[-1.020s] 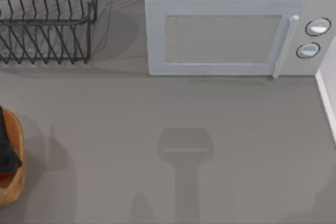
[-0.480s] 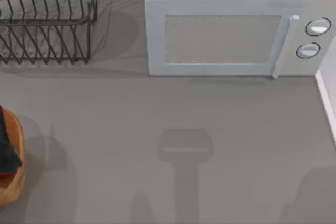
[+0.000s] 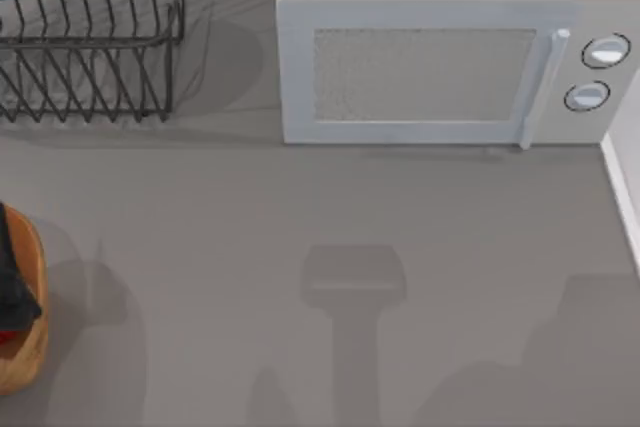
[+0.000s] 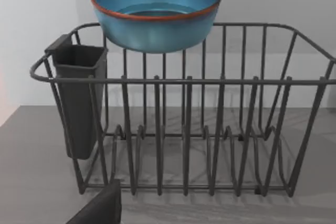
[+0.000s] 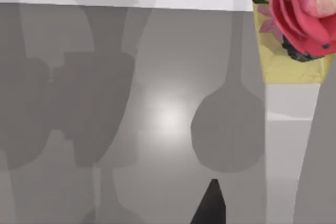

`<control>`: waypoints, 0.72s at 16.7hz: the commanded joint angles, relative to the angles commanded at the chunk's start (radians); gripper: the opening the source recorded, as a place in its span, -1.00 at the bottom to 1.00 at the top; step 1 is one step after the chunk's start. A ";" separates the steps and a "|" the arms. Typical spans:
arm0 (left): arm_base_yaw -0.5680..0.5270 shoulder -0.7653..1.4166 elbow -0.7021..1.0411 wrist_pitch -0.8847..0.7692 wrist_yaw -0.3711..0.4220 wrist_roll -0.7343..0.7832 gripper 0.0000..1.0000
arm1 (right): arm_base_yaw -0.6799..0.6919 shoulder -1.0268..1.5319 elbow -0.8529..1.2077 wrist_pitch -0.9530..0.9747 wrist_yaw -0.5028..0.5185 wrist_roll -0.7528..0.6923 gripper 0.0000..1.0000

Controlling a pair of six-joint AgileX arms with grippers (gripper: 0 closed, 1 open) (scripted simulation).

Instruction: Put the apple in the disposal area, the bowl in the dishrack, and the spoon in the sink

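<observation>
While up over the bin (image 3: pixel 25 347) at the table's left edge, left gripper (image 3: pixel 12 282): grip cannot be told. Bowl (image 4: pixel 155 11) on the rack (image 4: pixel 184 129).

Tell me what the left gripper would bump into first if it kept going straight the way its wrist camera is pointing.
Most likely the dishrack: its front wire wall stands squarely ahead of the left gripper. The blue bowl sits higher, at the rack's top, so it probably would not be met first. Depth is hard to judge.
</observation>
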 joint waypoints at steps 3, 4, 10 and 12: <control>0.000 0.000 0.000 0.000 0.000 0.000 1.00 | 0.036 0.171 0.244 -0.081 0.002 0.035 -1.00; 0.000 0.000 0.000 0.000 0.000 0.000 1.00 | 0.049 0.234 0.342 -0.110 0.003 0.049 -1.00; 0.000 0.000 0.000 0.000 0.000 0.000 1.00 | 0.145 0.632 0.921 -0.293 0.008 0.149 -1.00; 0.000 0.000 0.000 0.000 0.000 0.000 1.00 | 0.180 0.755 1.110 -0.348 0.009 0.186 -1.00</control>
